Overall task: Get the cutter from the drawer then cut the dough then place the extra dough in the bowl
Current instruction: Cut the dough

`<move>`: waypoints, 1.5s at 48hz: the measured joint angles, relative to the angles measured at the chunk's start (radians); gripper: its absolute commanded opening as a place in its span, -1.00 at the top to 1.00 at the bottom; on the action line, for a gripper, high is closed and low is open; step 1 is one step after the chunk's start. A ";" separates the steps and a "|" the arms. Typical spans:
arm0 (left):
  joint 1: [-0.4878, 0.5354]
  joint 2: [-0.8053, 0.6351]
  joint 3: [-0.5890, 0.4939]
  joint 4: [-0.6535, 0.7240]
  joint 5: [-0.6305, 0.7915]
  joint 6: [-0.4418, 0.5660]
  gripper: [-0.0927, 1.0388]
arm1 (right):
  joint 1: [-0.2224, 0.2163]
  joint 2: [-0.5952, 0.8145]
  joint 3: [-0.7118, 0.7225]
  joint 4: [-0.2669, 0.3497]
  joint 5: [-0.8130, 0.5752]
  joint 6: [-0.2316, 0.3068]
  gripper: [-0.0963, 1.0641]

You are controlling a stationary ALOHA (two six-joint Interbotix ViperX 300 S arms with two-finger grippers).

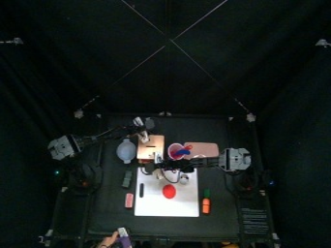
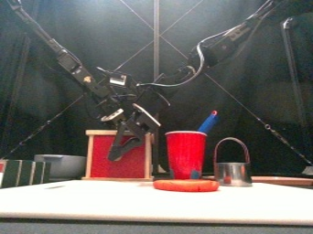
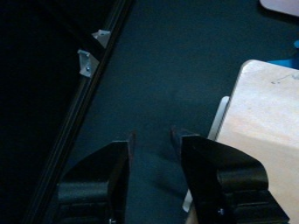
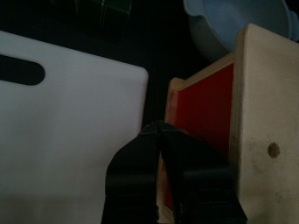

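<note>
The pale wooden box with its red drawer front stands behind the white cutting board. A flat red dough disc lies on the board. The metal cutter with its wire handle stands to the right of the red cup. My right gripper is shut, tips at the drawer front's edge by the board, with nothing visible between them. My left gripper hangs open over bare table beside the box. The blue-grey bowl sits to the left of the box.
A blue knife handle sticks out of the red cup. Dark green sushi blocks lie at the front left. A small pink toy and a small orange one lie to the left and right of the dough. Both arms crowd the space around the box.
</note>
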 measured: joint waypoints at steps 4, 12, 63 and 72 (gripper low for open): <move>0.000 0.000 0.000 0.000 -0.009 -0.006 -0.54 | 0.002 -0.002 -0.002 -0.002 0.014 0.000 0.24; -0.002 -0.011 0.000 -0.009 -0.051 -0.009 -0.54 | 0.044 -0.023 -0.003 -0.003 0.021 0.002 0.24; -0.394 -0.411 0.439 -0.229 -0.879 -0.003 -0.55 | 0.179 -0.578 0.442 0.314 0.354 0.028 -0.39; -0.480 -0.417 0.482 -0.244 -0.950 -0.009 -0.55 | 0.172 -0.589 0.485 0.325 0.365 0.025 -0.42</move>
